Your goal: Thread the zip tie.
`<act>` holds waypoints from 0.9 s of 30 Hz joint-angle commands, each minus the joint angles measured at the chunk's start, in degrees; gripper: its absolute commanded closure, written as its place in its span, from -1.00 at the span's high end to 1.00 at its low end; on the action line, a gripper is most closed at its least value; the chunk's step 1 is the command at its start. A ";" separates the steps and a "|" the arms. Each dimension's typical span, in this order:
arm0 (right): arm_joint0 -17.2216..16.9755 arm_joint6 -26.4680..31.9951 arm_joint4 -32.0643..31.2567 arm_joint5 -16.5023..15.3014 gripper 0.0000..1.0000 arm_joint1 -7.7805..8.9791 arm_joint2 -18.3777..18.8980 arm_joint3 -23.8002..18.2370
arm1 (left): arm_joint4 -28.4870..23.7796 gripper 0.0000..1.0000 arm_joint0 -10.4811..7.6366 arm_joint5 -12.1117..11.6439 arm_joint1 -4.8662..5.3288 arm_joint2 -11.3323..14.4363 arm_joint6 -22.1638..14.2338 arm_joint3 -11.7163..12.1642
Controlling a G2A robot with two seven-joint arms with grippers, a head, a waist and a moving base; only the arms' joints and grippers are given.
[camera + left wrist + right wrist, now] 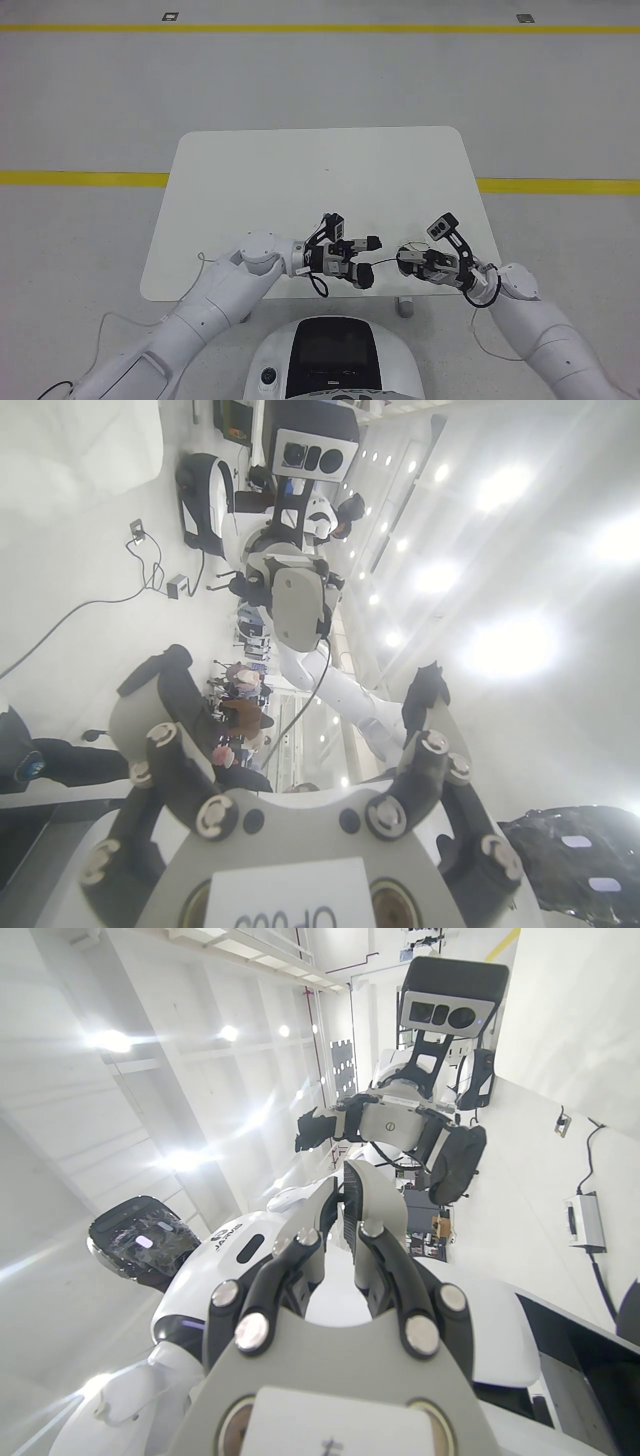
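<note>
Roughly left-right, zip tie (pixel 385 261).

L gripper (pixel 290 690): fingers (pixel 165 685) spread wide. R gripper (pixel 337 1208): fingers (pixel 357 1208) drawn nearly together. Both forearms angle inward, wrists approx level. Grippers point tip to tip, R just ahead of L's tips, not touching.

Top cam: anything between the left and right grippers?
Top view: short gap between left gripper and right gripper, above the table near edge. A thin dark strand seems to cross it; too fine to identify.
</note>
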 commanded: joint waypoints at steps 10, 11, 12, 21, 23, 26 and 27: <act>-0.91 1.38 0.69 -0.14 -1.00 0.53 0.68 -1.66 | 0.37 1.00 -0.81 0.27 -0.36 1.20 0.56 -0.34; -0.91 1.38 0.69 -0.14 -1.00 0.53 0.68 -1.66 | 0.37 1.00 -0.81 0.27 -0.36 1.20 0.56 -0.34; -0.91 1.38 0.69 -0.14 -1.00 0.53 0.68 -1.66 | 0.37 1.00 -0.81 0.27 -0.36 1.20 0.56 -0.34; -1.59 -0.34 0.96 0.43 -1.00 0.39 1.09 -3.14 | 0.58 1.00 -0.13 0.60 -0.34 1.11 4.11 -1.56; -1.80 0.17 1.39 0.63 -1.00 0.36 1.45 -3.29 | 0.55 1.00 0.03 0.70 -0.36 1.05 5.33 -1.79; -1.89 0.73 1.55 1.05 -1.00 0.28 1.82 -3.28 | 0.62 1.00 0.17 0.81 -0.39 0.93 7.32 -1.86; -1.86 0.78 1.42 1.17 -1.00 0.26 1.90 -3.23 | 0.67 1.00 0.20 0.81 -0.40 0.98 7.45 -1.99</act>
